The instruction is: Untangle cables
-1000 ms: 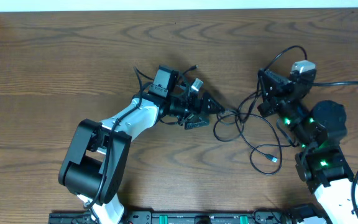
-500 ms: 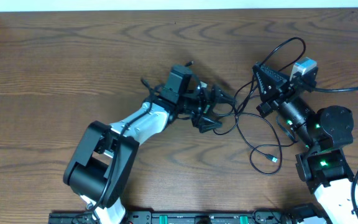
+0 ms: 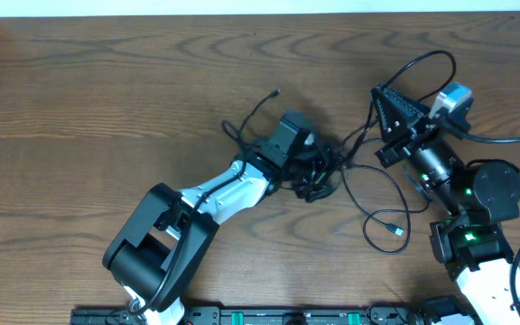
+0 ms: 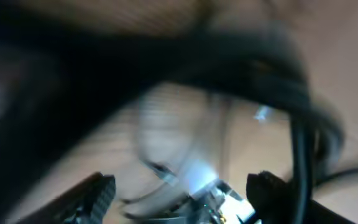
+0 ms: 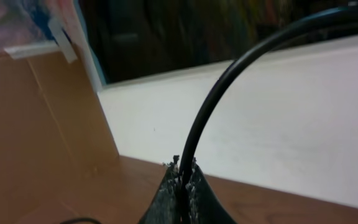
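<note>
The left claw (image 3: 321, 173) has slid rightward across the desk (image 3: 106, 108) into the knot of cables (image 3: 368, 194), while the right claw (image 3: 380, 93) has drifted slightly toward the far edge.

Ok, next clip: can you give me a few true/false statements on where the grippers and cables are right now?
1. The right gripper is shut on a black cable. True.
2. The left gripper sits at the table's left edge, away from the cables. False: it is at the black tangle in the middle of the table.
3. A loose plug end lies flat on the wooden table. True.
4. The left gripper's fingers are pressed together. False: the left wrist view, though blurred, shows them apart.
</note>
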`<state>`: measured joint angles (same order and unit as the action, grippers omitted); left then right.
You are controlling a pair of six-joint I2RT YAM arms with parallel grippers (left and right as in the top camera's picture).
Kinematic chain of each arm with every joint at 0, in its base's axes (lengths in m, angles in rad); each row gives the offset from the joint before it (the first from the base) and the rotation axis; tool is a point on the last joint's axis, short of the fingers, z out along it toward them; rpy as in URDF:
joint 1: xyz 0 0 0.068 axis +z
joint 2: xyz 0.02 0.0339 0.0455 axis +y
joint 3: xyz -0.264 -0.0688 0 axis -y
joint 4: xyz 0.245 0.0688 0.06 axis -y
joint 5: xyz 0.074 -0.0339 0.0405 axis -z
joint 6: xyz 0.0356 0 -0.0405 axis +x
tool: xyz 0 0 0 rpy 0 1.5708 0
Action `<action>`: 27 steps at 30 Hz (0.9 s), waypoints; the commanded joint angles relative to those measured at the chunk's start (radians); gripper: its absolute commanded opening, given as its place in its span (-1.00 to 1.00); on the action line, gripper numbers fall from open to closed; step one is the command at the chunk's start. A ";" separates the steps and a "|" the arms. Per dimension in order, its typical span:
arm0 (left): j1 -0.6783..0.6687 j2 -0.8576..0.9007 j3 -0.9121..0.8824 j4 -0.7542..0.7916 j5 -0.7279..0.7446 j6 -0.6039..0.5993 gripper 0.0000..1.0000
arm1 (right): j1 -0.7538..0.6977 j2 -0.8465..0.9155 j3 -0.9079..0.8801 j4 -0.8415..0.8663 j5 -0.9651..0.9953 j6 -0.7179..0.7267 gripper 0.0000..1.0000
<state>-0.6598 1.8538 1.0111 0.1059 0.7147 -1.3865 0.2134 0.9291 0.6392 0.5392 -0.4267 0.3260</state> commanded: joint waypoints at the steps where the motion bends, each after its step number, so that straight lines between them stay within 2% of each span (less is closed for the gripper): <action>1: 0.005 0.009 -0.002 -0.193 -0.286 0.117 0.50 | -0.022 -0.002 0.015 0.022 0.014 0.002 -0.98; 4: 0.005 0.009 -0.002 -0.337 -0.425 0.137 0.50 | -0.056 -0.002 0.015 0.014 0.032 0.002 -0.98; 6: 0.005 0.009 -0.002 -0.380 -0.470 0.137 0.50 | -0.070 -0.002 0.015 0.014 0.032 0.002 -0.98; 11: 0.005 0.009 -0.002 -0.407 -0.530 0.137 0.50 | -0.098 -0.002 0.015 -0.020 0.047 0.002 -0.98; 16: 0.005 0.009 -0.002 -0.409 -0.560 0.137 0.51 | -0.105 -0.002 0.015 -0.169 0.143 -0.005 -0.98; 21: 0.005 0.009 -0.002 -0.444 -0.669 0.137 0.52 | -0.152 -0.023 0.034 -0.080 0.157 0.016 -0.98; 22: 0.005 0.009 -0.002 -0.445 -0.672 0.137 0.75 | -0.159 -0.024 0.038 -0.100 0.134 0.021 -0.98; 24: 0.005 0.009 -0.002 -0.444 -0.675 0.137 1.00 | -0.159 -0.016 0.038 -0.177 0.129 0.029 -0.98; 27: 0.005 0.009 -0.002 -0.445 -0.679 0.137 0.96 | -0.159 0.013 0.038 -0.347 0.132 0.064 -0.98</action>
<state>-0.6575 1.8198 1.0428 -0.3149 0.0967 -1.2594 0.0601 0.9165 0.6613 0.2802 -0.2955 0.3477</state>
